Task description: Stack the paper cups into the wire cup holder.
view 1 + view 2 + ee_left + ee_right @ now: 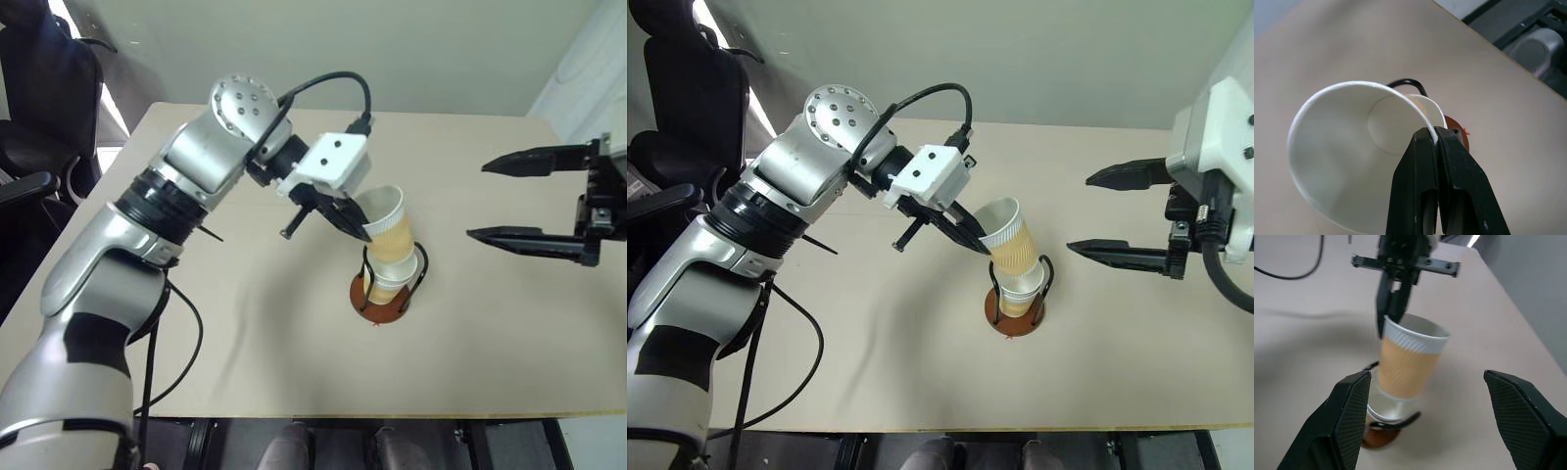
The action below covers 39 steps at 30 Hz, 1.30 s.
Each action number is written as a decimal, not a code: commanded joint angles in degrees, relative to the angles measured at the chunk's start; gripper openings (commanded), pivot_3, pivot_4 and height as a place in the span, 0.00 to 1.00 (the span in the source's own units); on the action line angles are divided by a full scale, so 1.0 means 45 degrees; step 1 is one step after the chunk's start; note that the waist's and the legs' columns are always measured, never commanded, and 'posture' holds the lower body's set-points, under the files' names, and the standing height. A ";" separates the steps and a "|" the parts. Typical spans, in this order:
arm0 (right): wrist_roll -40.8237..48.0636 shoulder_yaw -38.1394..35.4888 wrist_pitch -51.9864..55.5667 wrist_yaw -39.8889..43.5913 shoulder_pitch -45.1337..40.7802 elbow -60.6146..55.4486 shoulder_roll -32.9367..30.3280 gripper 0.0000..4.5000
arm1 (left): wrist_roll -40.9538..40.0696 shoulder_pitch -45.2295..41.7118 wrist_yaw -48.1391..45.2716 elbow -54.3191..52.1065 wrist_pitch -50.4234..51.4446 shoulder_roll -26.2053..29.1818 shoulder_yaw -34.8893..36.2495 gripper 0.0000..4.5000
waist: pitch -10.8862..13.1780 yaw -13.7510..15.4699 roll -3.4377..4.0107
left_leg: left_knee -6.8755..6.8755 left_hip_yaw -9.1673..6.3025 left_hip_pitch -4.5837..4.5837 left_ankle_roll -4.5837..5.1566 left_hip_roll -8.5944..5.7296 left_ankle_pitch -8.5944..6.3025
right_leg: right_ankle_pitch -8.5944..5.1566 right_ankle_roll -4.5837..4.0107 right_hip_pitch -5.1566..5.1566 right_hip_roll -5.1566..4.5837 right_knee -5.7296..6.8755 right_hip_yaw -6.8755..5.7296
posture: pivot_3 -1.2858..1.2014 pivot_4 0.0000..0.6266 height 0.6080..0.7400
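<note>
The task looks nearly finished: the wire cup holder, a round reddish-brown disc base with thin black wire loops (384, 291), stands near the middle of the pale beige table (294, 362) and already has at least one small tapered paper cup with a tan outside and white rolled rim (392, 279) seated upright inside the loops; whether a second one is nested under it cannot be told. Another tan paper cup with a white inside (384, 227) is tilted, its bottom entering the seated cup's mouth, and the left gripper (355, 224) pinches its rim wall between its two black fingers (1422, 181). What seems left is to straighten this cup, push it fully down and let go. The right gripper (517, 200) hangs beside the holder, well apart from it, its fingers spread wide and empty. No brand, label or readable writing shows on the cups, holder or table.
</note>
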 commanded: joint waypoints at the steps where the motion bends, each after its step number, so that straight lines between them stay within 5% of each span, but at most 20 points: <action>1: 0.0366 -0.0714 0.0040 -0.0143 -0.0011 -0.0079 -0.0343 0.84 | 0.0092 -0.0504 -0.0466 0.0076 -0.0596 -0.0106 -0.0222 0.01 | 0.0000 0.0006 0.0000 | 0.0000 0.0001 -0.0001 0.0000 -0.0001 0.0000 | 0.0000 0.0000 -0.0001 0.0000 0.0001 0.0001 | 0.52 0.24 1.00; 17: 0.0393 -0.0875 -0.0185 -0.0345 0.0649 -0.0083 -0.0583 0.84 | 0.1211 -0.1309 -0.0466 0.2055 -0.2606 -0.1364 -0.1143 0.01 | 0.0000 0.0076 0.0000 | 0.0024 0.0005 -0.0016 0.0012 0.0000 -0.0007 | -0.0001 0.0012 -0.0007 -0.0001 0.0020 0.0000 | 0.52 0.24 1.00; 21: 0.0336 -0.0878 -0.0209 -0.0305 0.0736 -0.0083 -0.0652 0.84 | 0.1146 -0.1328 -0.0466 0.2142 -0.2666 -0.1533 -0.1169 0.21 | 0.0000 0.0097 0.0000 | 0.0077 0.0008 -0.0033 0.0029 0.0001 -0.0018 | -0.0005 0.0026 -0.0007 0.0000 0.0033 0.0001 | 0.52 0.24 1.00; 31: 0.0073 -0.0473 -0.0607 -0.0367 0.0896 0.0091 -0.0563 0.84 | 0.1208 -0.0997 -0.0462 0.2213 -0.1903 -0.1722 0.0259 0.99 | 0.0000 0.0121 0.0000 | 0.0188 0.0013 -0.0040 0.0065 -0.0005 -0.0049 | -0.0026 0.0060 -0.0007 -0.0001 0.0075 0.0007 | 0.52 0.24 1.00; 39: -0.1344 0.1109 -0.1901 -0.0668 0.0830 0.1566 0.0447 0.84 | 0.0856 0.1009 0.1291 0.0003 0.1232 -0.0579 0.3949 0.99 | -0.0002 0.0006 0.0004 | 0.0234 0.0027 -0.0013 0.0075 -0.0015 -0.0054 | -0.0028 0.0066 -0.0009 -0.0005 0.0170 0.0023 | 0.52 0.24 1.00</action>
